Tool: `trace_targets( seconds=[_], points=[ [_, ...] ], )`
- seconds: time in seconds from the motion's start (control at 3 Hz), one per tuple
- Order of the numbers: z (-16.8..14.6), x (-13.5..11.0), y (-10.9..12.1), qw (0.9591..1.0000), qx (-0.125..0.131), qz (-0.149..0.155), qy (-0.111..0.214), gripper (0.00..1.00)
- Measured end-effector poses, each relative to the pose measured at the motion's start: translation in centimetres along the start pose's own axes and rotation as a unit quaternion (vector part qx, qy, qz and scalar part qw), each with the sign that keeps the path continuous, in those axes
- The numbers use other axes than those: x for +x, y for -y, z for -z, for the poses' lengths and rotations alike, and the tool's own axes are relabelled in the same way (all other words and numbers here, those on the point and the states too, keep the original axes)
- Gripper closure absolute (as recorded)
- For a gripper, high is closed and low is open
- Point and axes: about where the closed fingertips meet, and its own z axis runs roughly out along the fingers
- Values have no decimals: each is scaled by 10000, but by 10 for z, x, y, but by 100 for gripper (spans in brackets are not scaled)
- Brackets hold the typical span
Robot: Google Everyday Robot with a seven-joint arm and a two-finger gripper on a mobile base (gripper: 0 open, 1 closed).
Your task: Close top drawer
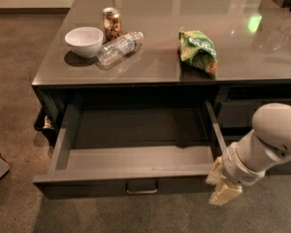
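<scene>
Beside top drawer (pixel 136 160) (front corner): jaws, perhaps touching.

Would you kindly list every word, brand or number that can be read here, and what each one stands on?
Nothing can be read outright.
Green snack bag: white lettering, too blurred to read.
Can: patterned label, too blurred to read.
Plastic bottle: any label too small to read.
Top drawer, white bowl, and the gripper at the drawer's front right corner: no text seen.
</scene>
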Motion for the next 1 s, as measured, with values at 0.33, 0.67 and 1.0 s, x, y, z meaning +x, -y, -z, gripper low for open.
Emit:
trace_targets(
  seconds=[0.33, 0.67, 1.0],
  points=[
    [-5, -10, 19, 9999, 1, 80, 66, 0],
    [-8, -21, 35, 9998, 0, 165, 149, 0],
    [-9, -33, 49, 9994, -12, 245, 226, 0]
  ],
)
